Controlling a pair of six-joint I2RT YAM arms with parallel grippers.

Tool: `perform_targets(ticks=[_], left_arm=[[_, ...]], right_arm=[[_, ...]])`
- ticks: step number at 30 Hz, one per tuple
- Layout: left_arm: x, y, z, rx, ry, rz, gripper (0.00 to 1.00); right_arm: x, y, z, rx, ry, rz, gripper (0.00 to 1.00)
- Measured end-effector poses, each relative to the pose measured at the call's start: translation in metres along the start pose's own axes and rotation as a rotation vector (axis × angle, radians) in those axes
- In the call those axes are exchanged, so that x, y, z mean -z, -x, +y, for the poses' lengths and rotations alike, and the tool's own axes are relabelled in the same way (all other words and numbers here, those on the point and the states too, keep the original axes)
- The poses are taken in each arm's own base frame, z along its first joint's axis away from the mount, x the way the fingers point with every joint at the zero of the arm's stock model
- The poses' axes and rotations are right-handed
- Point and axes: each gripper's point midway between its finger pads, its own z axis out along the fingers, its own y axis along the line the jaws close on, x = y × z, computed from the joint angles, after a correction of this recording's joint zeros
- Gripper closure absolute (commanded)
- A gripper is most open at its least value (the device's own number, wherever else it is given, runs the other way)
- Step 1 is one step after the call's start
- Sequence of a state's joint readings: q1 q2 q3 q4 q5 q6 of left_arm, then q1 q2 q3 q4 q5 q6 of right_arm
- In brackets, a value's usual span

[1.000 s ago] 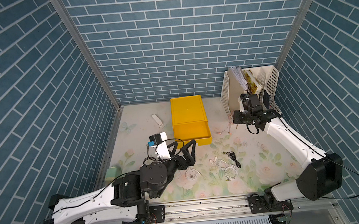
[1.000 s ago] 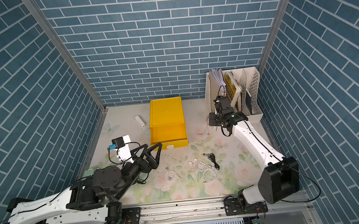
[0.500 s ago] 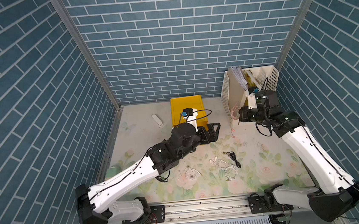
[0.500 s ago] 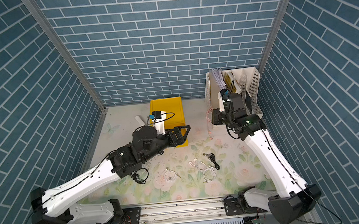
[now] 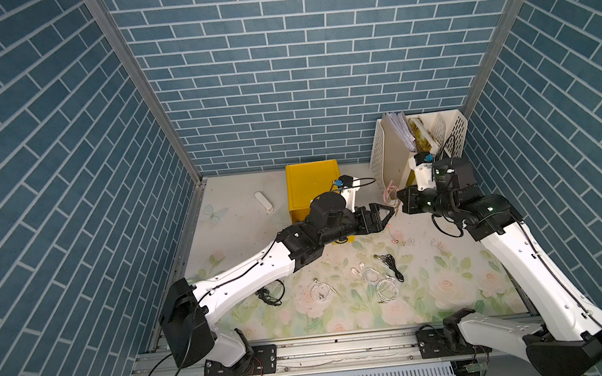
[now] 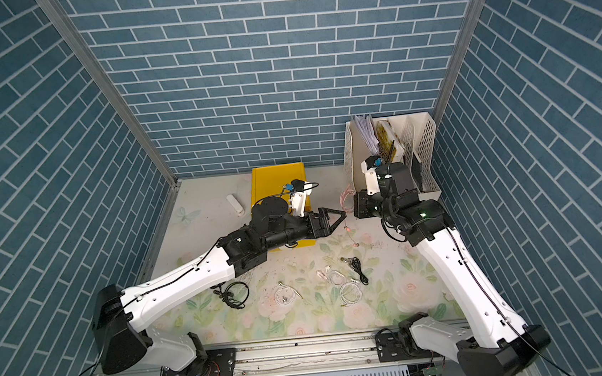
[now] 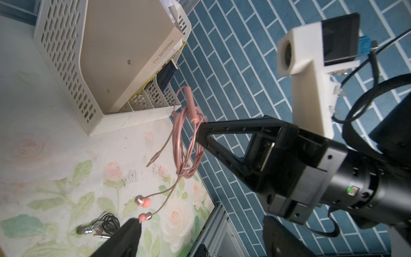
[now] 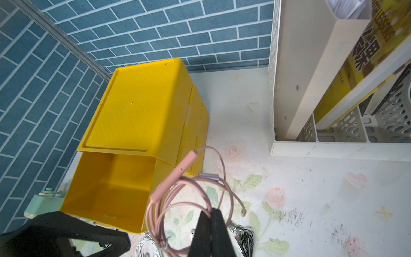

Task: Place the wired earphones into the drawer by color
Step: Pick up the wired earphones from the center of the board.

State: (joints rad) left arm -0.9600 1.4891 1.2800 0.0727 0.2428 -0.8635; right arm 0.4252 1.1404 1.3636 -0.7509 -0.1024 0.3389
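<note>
Blue-brick cell, floral surface (image 5: 449,287): pink earphones held in the air between the arms.
Right tool (image 8: 211,213) is clenched on the pink earphones (image 8: 173,175). The coil hangs above the surface between the yellow drawer unit (image 8: 133,106) and the white file rack (image 5: 382,152). Left tool (image 5: 387,214) is spread and grips nothing. One drawer (image 8: 106,189) stands pulled out. White earphones (image 5: 386,285) and black earphones (image 5: 391,263) lie loose on the surface, nearer the arm bases.

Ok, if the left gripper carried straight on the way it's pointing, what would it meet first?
Most likely the pink earphones, dangling from the shut right gripper just ahead of the open left gripper. Depth is unclear, so it might pass beside the coil.
</note>
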Motion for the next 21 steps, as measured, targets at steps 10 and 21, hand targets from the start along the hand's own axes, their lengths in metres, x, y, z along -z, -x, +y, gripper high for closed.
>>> perform_targets(ticks=[10,21], left_arm=[[-0.017,0.003,0.013,0.003,0.0,0.008,0.24],[-0.033,0.004,0.022,-0.005,0.015,0.018,0.38]], right_arm=[[0.005,-0.001,0.011,0.007,0.051,0.001,1.0],[0.012,-0.005,0.019,0.016,0.085,0.004,1.0]])
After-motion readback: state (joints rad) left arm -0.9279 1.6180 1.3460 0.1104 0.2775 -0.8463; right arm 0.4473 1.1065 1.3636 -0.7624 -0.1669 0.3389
